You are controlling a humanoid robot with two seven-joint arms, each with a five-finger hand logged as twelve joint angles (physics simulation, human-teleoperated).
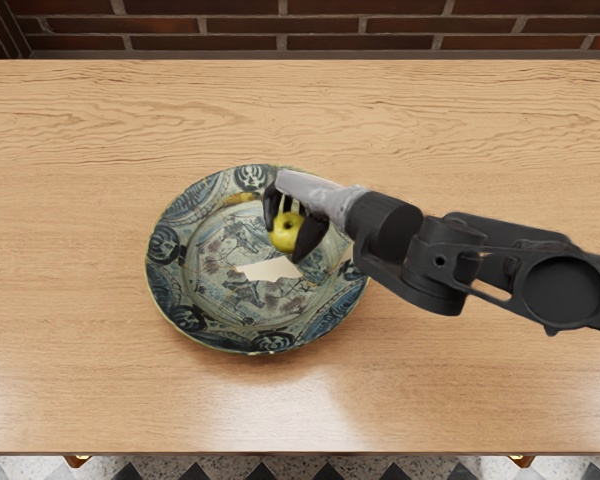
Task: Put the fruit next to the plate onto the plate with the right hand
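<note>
Lying near the middle of the wooden table (100, 390), the patterned plate (170, 292) is crossed by the right arm (480, 270), which comes in from the right edge. Over the plate's far half, the right hand (298, 207) has its dark fingers clamped around the yellow-green fruit (286, 231); whether the fruit touches the plate cannot be told. Beyond the table's far edge runs a brick wall (280, 25).

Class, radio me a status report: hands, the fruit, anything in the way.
Right hand over plate, fingers shut on yellow fruit. Fruit inside plate rim, not released. Left hand out of view. No obstruction seen.
</note>
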